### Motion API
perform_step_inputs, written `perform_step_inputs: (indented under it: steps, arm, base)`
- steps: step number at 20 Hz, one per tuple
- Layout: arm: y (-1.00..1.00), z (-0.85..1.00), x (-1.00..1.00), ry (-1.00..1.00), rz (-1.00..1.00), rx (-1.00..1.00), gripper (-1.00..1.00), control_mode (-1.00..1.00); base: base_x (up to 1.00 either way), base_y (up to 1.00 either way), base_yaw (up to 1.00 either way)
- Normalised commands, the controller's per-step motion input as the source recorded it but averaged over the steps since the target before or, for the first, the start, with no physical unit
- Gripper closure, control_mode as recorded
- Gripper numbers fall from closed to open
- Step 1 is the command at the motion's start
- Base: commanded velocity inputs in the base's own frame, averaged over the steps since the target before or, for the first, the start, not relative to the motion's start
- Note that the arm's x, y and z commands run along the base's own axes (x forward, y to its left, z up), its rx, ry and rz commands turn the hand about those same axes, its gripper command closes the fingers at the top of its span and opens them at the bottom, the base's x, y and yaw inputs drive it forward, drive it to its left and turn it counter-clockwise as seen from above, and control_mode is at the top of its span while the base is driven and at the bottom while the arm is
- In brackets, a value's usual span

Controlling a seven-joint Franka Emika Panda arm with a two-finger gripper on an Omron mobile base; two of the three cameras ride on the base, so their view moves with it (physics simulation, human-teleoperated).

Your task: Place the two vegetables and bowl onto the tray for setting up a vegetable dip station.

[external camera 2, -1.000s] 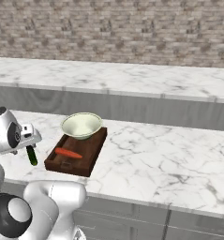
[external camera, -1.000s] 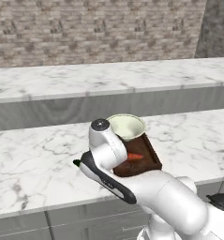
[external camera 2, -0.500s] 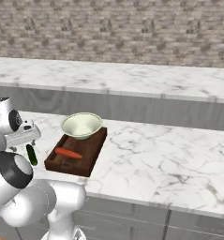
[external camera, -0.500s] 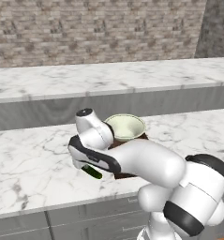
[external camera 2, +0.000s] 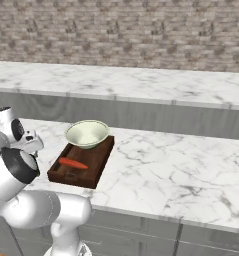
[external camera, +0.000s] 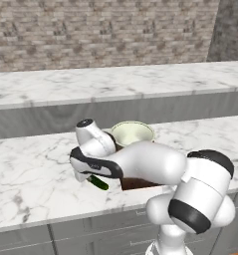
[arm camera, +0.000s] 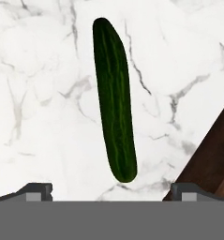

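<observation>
Item: cucumber (arm camera: 114,101), loose on desk (arm camera: 43,108) beside tray (arm camera: 212,157); I hold hand (arm camera: 111,191) above it, fully open, empty, for pickup.

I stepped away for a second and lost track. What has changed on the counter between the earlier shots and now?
The arm has swung left and lowered, bringing the open gripper over the cucumber, which lies on the counter beside the tray. Nothing has been gripped or let go. The cucumber, the bowl and the carrot on the tray have stayed where they were.
</observation>
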Motion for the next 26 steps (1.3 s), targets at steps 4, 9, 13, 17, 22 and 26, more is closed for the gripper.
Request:
perform_step_inputs:
  steps: [4, 9, 13, 17, 22, 26]
  arm:
    - [0.0, -0.25, 0.05, -0.01, 0.0, 0.0, -1.0, -1.0]
    - [0.0, -0.21, 0.05, -0.01, 0.0, 0.0, -1.0, -1.0]
    - [0.02, -0.19, 0.08, 0.0, 0.0, 0.0, -1.0, -1.0]
    - [0.0, -0.13, 0.03, 0.0, 0.0, 0.0, -1.0, -1.0]
    - [0.0, -0.13, 0.03, 0.0, 0.0, 0.0, -1.0, -1.0]
    - [0.0, -0.13, 0.01, 0.0, 0.0, 0.0, -1.0, -1.0]
  base:
    - [0.0, 0.0, 0.0]
    - [0.0, 0.0, 0.0]
    - [0.0, 0.0, 0.0]
    - [0.0, 0.0, 0.0]
    - [0.0, 0.0, 0.0]
    - [0.0, 0.0, 0.0]
